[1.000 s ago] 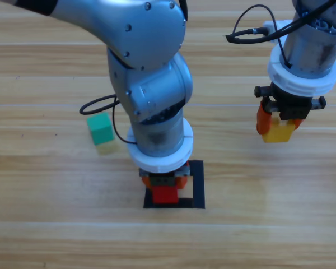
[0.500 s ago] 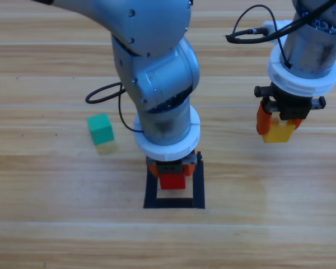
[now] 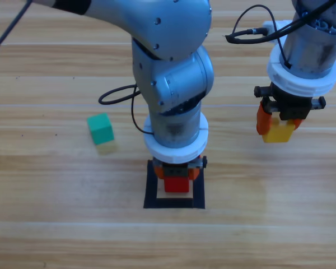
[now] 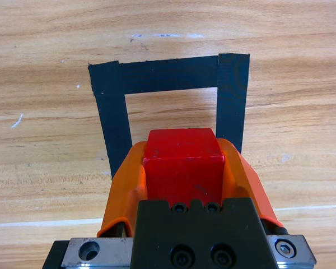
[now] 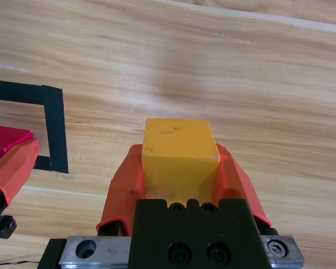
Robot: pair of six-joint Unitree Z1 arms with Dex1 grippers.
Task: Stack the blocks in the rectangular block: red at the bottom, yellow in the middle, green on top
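Green (image 3: 101,129) sat alone on the wooden table (image 3: 45,224) at far left. My left gripper (image 3: 176,178) pinched red (image 3: 177,184) over the rectangular block (image 3: 199,190). At right, well apart, my right gripper (image 3: 280,126) clamped yellow (image 3: 278,133) above bare wood.

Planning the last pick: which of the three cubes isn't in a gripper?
The green cube, free on the table left of the tape square. The left gripper grips red; the right gripper grips yellow.

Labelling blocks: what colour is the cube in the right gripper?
Yellow cube, clearest in the right wrist view.
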